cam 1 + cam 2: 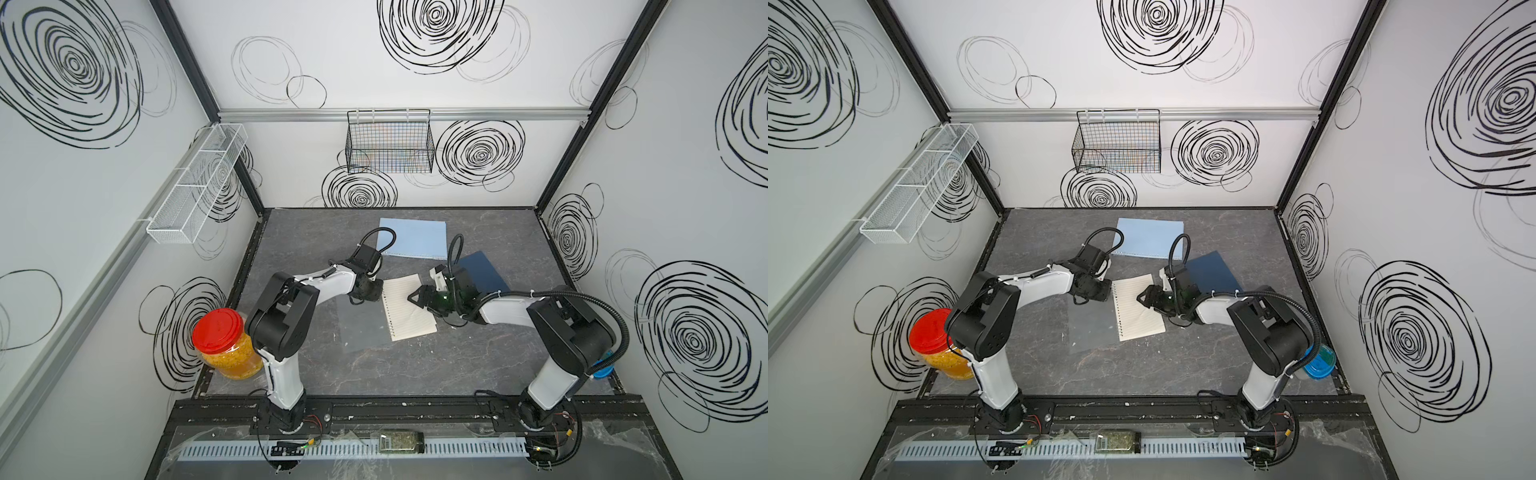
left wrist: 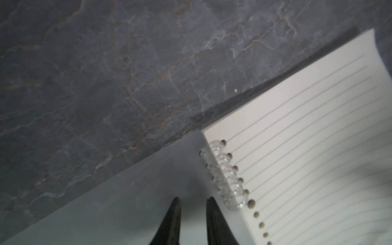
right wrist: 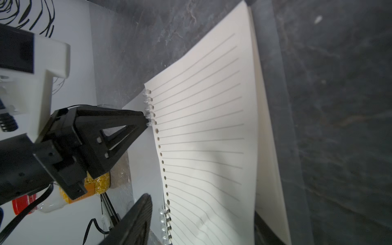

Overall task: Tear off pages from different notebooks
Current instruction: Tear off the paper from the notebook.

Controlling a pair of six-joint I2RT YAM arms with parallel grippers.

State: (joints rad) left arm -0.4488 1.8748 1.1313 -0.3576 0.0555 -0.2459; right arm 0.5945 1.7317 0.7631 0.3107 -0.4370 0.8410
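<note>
The clear-covered notebook point(image 1: 409, 309) lies open mid-table, cream lined page up, its clear cover point(image 1: 361, 324) folded out flat. My left gripper point(image 2: 193, 199) hangs over that cover right beside the clear rings point(image 2: 224, 167). Its tips stand a little apart with nothing between them. The top page point(image 3: 203, 131) bows upward, and several of its holes stand free of the rings. My right gripper point(image 3: 201, 212) is open, one finger on each side of that page. The light-blue notebook point(image 1: 415, 237) and the navy notebook point(image 1: 484, 270) lie shut behind it.
A red-lidded jar point(image 1: 220, 336) of yellow contents stands by the left arm's base. A blue object point(image 1: 604, 368) sits behind the right arm. A black wire basket point(image 1: 388, 141) and a white mesh basket point(image 1: 195, 187) hang on the walls.
</note>
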